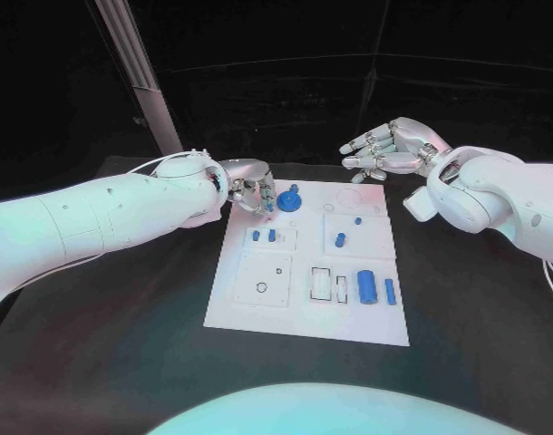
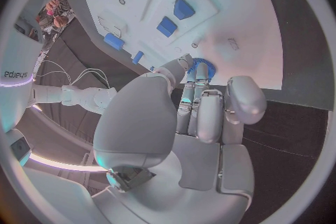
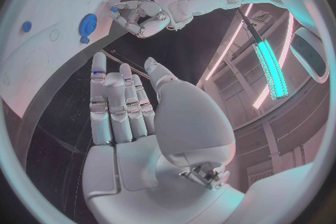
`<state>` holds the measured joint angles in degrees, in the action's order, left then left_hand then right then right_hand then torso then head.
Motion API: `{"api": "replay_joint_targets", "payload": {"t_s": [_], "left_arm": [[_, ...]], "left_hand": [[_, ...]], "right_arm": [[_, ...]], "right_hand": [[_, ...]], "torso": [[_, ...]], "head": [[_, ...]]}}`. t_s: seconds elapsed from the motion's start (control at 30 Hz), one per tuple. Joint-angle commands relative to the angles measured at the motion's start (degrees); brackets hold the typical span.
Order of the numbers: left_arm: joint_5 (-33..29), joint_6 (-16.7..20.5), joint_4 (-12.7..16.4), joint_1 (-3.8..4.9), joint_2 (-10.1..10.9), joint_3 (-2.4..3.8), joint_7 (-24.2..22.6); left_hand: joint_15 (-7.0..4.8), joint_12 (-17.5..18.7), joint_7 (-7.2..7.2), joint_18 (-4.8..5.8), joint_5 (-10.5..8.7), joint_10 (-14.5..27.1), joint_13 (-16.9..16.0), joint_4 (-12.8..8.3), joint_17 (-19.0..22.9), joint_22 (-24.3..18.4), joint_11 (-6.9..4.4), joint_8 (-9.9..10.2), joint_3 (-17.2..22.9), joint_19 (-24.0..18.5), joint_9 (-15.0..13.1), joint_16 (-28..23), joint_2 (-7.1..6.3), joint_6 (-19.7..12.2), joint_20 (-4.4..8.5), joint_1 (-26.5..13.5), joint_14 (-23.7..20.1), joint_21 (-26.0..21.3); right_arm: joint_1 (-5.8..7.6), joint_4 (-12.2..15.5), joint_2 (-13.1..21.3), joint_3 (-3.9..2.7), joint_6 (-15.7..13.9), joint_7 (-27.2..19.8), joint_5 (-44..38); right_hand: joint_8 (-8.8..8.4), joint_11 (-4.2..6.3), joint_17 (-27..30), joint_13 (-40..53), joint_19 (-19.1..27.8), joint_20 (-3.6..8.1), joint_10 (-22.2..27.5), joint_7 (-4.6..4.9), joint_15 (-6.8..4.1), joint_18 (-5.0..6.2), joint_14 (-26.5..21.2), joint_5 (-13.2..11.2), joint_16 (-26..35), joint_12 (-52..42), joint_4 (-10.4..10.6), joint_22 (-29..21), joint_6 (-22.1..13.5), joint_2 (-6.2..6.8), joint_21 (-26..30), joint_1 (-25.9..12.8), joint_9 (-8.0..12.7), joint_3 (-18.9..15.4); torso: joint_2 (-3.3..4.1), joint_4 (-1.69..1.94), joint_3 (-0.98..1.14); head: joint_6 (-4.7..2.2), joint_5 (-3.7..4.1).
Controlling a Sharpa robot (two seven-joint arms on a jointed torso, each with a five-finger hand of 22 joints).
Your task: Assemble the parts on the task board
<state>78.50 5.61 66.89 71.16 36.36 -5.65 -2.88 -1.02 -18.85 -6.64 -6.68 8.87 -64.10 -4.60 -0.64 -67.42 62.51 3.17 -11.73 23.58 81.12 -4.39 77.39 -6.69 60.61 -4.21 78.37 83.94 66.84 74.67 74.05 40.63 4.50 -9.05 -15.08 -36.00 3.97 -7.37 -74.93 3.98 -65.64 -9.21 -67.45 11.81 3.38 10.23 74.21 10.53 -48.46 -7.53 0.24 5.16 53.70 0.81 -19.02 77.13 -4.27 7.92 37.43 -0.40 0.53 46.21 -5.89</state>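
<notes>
Task board (image 1: 305,313): 1 white plate, centre of black table (image 1: 120,362), long axis running near-to-far.

Blue parts visible in head view, 7 total besides a small one at left fingertips:
- 1 round gear (image 1: 290,201) w/ upright knob, far-left corner of board.
- 2 small pegs (image 1: 264,236), side by side, left half of board, just near of gear.
- 1 short upright peg (image 1: 341,240), right half, mid-board.
- 1 tiny stud (image 1: 358,220), just far-right of that peg.
- 1 thick cylinder (image 1: 368,286), lying in near-right section.
- 1 thin bar (image 1: 389,291), just right of cylinder, parallel to it.

Board also carries 2 rectangular slots (image 1: 327,285), left of cylinder, plus circular recesses in near-left panel.

Left hand (image 1: 247,192): at far-left corner of board, fingers bunched, tips pointing at gear. Left wrist view shows fingertips (image 2: 201,71) at gear rim (image 2: 204,63); contact vs. true grasp cannot be told.

Right hand (image 1: 388,149): raised beyond far-right corner of board, well apart from all parts. Released, holding nothing; right wrist view shows fingers (image 3: 115,106) extended & slightly separated.
</notes>
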Motion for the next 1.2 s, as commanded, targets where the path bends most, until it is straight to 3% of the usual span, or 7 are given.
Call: {"api": "replay_joint_targets", "payload": {"t_s": [0.03,0.43,1.2], "left_arm": [[-0.20,-1.41,-0.08,-0.10,-0.05,-0.03,0.17],[-0.20,-2.70,-0.62,-0.71,-0.28,-0.08,0.26],[-0.20,-3.84,-1.85,-0.96,-1.00,-0.29,0.50]], "left_hand": [[-0.49,0.36,-0.13,0.94,-0.28,-0.48,0.07,0.01,0.09,0.08,-0.04,0.18,0.36,0.29,-0.04,0.22,0.09,0.47,-0.14,-0.71,1.90,0.30],[-0.49,0.38,-0.12,0.94,-0.28,-0.52,0.07,0.00,0.11,0.10,-0.05,0.18,0.38,0.29,-0.05,0.21,0.09,0.51,-0.14,-0.72,1.90,0.32],[-0.50,0.41,-0.11,0.93,-0.28,-0.57,0.07,-0.03,0.15,0.08,-0.06,0.20,0.41,0.26,-0.05,0.20,0.08,0.55,-0.14,-0.70,1.89,0.29]], "right_arm": [[0.10,0.03,0.02,-0.03,0.15,-0.51,0.07],[0.10,0.00,0.01,-0.03,0.06,-0.55,0.07],[0.09,-0.05,-0.05,-0.03,-0.11,-0.40,0.07]], "right_hand": [[-0.01,0.01,-5.93,-0.03,-0.35,-0.10,0.40,-0.02,0.09,0.22,-0.20,0.38,0.04,-0.18,0.44,-0.05,-0.32,-0.13,0.36,-0.24,-0.05,0.04],[-0.01,0.02,-5.94,-0.03,-0.36,-0.10,0.40,-0.02,0.08,0.22,-0.18,0.39,0.01,-0.19,0.44,-0.05,-0.32,-0.14,0.37,-0.23,-0.05,0.04],[-0.01,0.03,-5.96,-0.03,-0.39,-0.10,0.42,-0.03,0.08,0.23,-0.14,0.40,-0.06,-0.23,0.46,-0.07,-0.33,-0.17,0.41,-0.20,-0.06,0.07]], "torso": [[0.02,-0.04,0.01],[0.02,-0.04,-0.01],[0.01,-0.05,0.01]], "head": [[-0.01,0.00],[0.12,0.10],[0.30,0.16]]}}
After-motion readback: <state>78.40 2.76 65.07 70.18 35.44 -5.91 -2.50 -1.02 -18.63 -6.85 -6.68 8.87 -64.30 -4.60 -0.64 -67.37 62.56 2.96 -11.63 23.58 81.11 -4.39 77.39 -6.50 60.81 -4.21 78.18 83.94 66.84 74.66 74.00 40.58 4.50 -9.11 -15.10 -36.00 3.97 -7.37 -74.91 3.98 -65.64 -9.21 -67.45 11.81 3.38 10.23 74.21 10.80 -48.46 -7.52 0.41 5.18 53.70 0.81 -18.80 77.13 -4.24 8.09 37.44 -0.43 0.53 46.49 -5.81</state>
